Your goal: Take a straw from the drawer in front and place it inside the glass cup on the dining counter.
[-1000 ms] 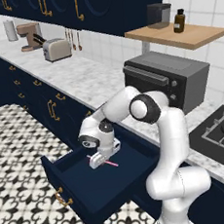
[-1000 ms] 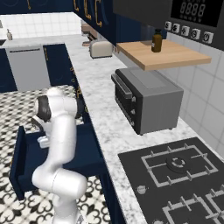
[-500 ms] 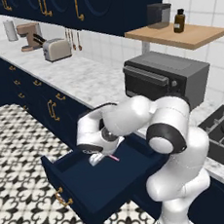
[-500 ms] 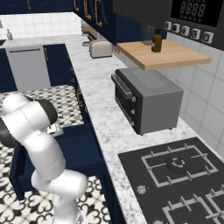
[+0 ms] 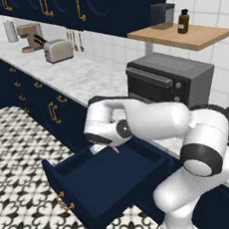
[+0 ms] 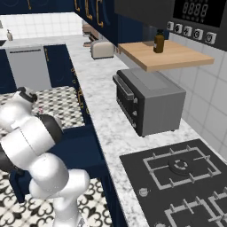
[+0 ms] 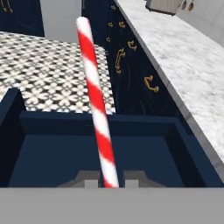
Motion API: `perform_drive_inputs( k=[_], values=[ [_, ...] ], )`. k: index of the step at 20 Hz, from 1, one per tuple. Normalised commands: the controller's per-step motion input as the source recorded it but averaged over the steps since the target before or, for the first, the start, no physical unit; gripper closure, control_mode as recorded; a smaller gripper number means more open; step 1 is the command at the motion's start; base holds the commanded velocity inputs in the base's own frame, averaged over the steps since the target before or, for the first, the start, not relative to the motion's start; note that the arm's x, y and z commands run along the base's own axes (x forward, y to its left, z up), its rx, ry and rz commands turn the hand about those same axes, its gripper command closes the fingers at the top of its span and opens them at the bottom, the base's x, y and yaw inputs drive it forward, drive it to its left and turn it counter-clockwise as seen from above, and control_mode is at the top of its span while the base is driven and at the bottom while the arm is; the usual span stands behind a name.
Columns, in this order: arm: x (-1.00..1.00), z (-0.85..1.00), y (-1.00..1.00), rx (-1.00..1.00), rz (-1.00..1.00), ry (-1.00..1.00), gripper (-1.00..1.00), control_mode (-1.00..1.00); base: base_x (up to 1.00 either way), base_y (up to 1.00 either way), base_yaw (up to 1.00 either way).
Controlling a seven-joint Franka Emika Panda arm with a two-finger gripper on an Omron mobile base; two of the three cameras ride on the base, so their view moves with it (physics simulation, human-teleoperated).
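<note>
A red-and-white striped straw (image 7: pixel 97 109) rises from between the two fingertips of my gripper (image 7: pixel 110 182), which is shut on its lower end. In the left base view only a short pink tip of the straw (image 5: pixel 115 150) pokes out under the folded hand, where the gripper (image 5: pixel 109 147) hangs over the back of the open drawer (image 5: pixel 84 192). The drawer's navy floor (image 7: pixel 52 162) looks bare below the hand. Its brass handle (image 5: pixel 63 204) faces the tiled floor. The glass cup and the dining counter are out of view.
The marble worktop (image 5: pixel 77 75) runs behind the drawer, carrying a toaster (image 5: pixel 57 50) and a dark oven (image 5: pixel 170 78). A wooden shelf (image 6: pixel 166 55) holds a brown bottle. A hob (image 6: pixel 177 170) lies at the right. Patterned floor (image 5: pixel 14 142) spreads left of the drawer.
The arm has folded down and the hand has turned from pointing down to pointing along the drawer. The straw, low over the drawer floor before, now stands up in the shut fingers.
</note>
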Motion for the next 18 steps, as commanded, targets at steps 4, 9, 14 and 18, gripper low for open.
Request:
perform_drive_inputs(
  k=[4,9,14,18],
  values=[
    [0.21,1.0,0.0,0.07,0.0,-0.14,1.0,-1.0,0.0,0.0,0.0],
    [0.03,1.0,0.01,0.0,-0.01,-0.32,1.0,-1.0,0.0,0.0,0.0],
    [-0.27,1.0,0.0,0.0,-0.05,-0.38,1.0,-1.0,0.0,0.0,0.0],
    [-0.55,1.0,-0.06,0.0,-0.1,-0.18,1.0,-1.0,0.0,0.0,0.0]
  ],
)
